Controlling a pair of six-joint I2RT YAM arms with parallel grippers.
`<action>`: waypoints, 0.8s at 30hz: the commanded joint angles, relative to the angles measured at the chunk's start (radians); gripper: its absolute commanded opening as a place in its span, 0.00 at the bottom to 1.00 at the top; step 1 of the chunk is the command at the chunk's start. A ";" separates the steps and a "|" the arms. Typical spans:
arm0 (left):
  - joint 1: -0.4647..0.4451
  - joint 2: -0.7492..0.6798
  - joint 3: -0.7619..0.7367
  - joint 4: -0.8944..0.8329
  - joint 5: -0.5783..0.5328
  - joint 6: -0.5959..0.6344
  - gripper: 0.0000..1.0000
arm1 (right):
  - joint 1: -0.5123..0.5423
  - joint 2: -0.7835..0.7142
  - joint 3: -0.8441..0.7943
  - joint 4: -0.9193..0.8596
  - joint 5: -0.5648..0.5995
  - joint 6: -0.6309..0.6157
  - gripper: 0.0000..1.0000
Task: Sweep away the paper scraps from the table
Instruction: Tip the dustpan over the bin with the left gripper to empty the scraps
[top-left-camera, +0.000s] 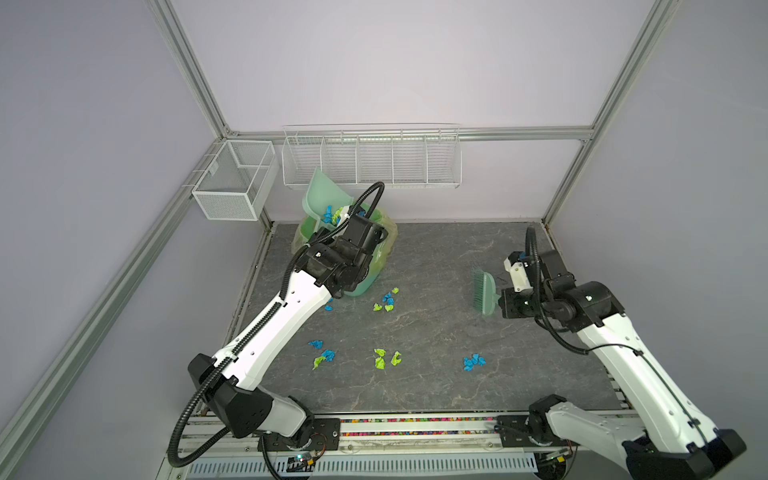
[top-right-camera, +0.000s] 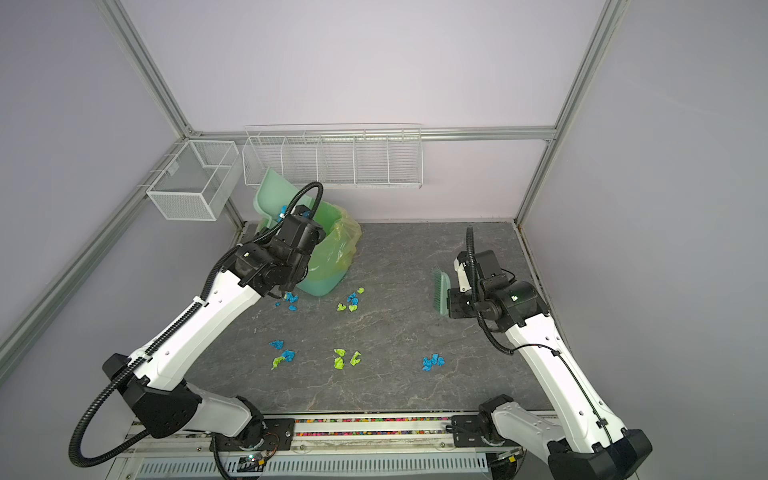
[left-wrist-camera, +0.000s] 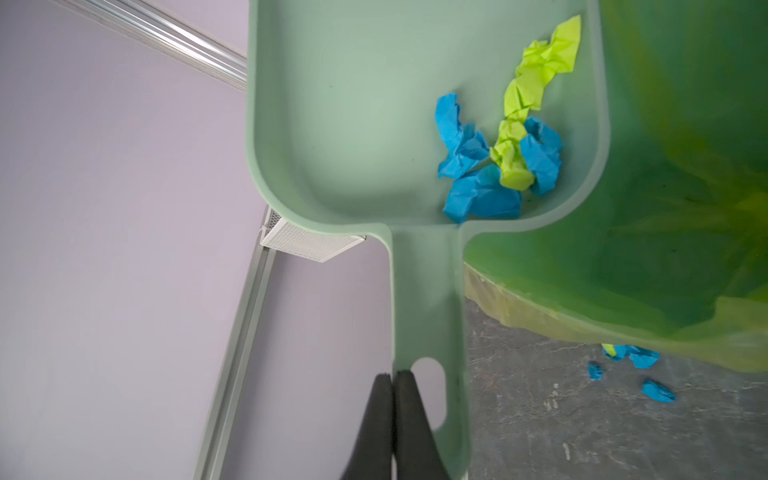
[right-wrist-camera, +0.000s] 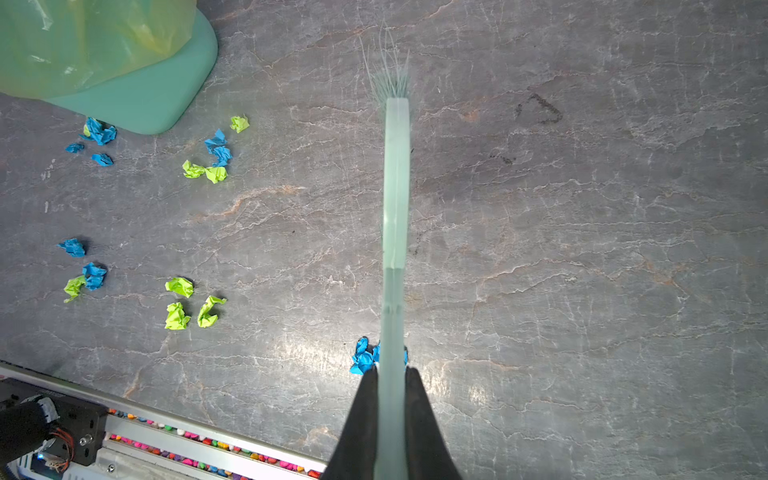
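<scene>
Grey worktop (top-left-camera: 436, 257) carries paper scraps (top-left-camera: 380, 359); my left gripper (left-wrist-camera: 392, 376) clamps the dustpan (left-wrist-camera: 345, 124) at the bin (top-left-camera: 382, 232), my right gripper (right-wrist-camera: 392, 372) clamps the brush (right-wrist-camera: 397, 187).

Robot lab: aluminium framing (top-left-camera: 194, 75), blank walls (top-left-camera: 395, 62).

One dustpan (left-wrist-camera: 353, 104), one brush (right-wrist-camera: 397, 187), one bin (top-right-camera: 328, 270)
</scene>
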 joint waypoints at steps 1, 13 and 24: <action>0.006 0.001 -0.048 0.155 -0.116 0.169 0.00 | -0.006 -0.036 -0.014 0.033 -0.026 0.009 0.07; 0.012 -0.014 -0.472 1.347 -0.236 1.287 0.00 | -0.005 -0.100 -0.095 0.077 -0.046 0.000 0.07; 0.016 -0.042 -0.372 0.909 -0.241 1.178 0.00 | -0.007 -0.151 -0.140 0.092 -0.026 -0.021 0.07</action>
